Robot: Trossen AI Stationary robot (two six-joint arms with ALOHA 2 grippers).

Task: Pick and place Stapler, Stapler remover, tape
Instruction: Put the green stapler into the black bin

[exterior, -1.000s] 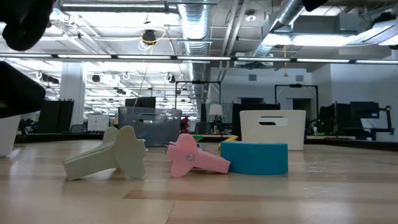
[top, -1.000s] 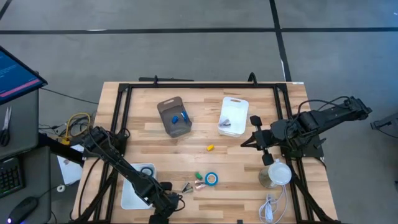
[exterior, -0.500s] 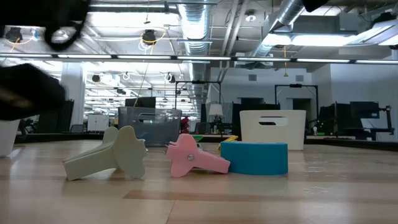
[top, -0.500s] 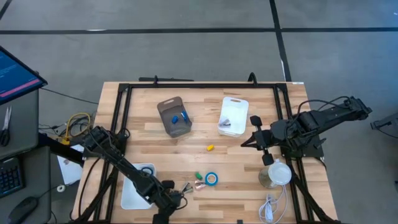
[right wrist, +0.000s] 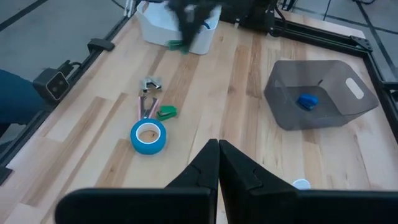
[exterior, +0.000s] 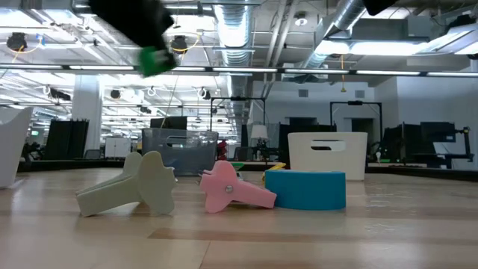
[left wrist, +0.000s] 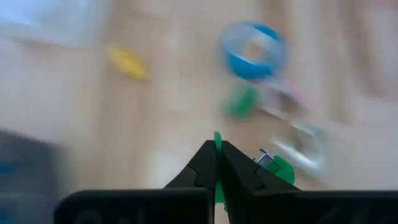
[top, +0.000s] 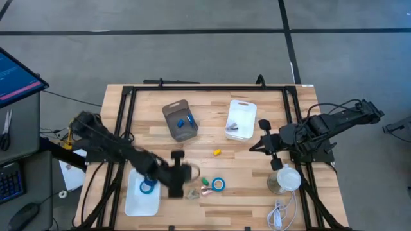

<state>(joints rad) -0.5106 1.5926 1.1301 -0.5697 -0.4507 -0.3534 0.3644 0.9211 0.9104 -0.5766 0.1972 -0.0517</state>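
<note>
My left gripper [top: 186, 173] hangs over the table's near middle, shut on a small green staple remover [exterior: 153, 60]. Below and to its right lie a blue tape roll [top: 218, 185], another green piece [top: 205, 181], a pink staple remover [exterior: 231, 188] and a pale one [exterior: 127, 190], all flat on the wood. A second tape roll [top: 148, 186] lies in the white tray [top: 138, 202]. Small blue pieces [top: 182, 120] sit in the grey bin [top: 172, 110]; whether they are staplers I cannot tell. My right gripper [right wrist: 217, 148] waits shut above the table's right side. My left gripper pinches the green staple remover between its two fingertips, a green edge [left wrist: 216, 140] showing in the seam. The fingers slant downward. The remover's body with its metal part [left wrist: 278, 169] hangs below the fingers, lifted well clear of the table.
A white bin [top: 241, 119] stands at the far right of the middle, with a small yellow piece [top: 217, 153] in front of it. A clear cup [top: 284, 179] and a white cable [top: 277, 215] are at the near right. Black frame rails border the table.
My left gripper has risen from the table's near edge and swung toward the far edge and the right, tipping less steeply downward. It carries the green staple remover, now lifted clear of the table. The other pieces and the right arm have stayed put.
</note>
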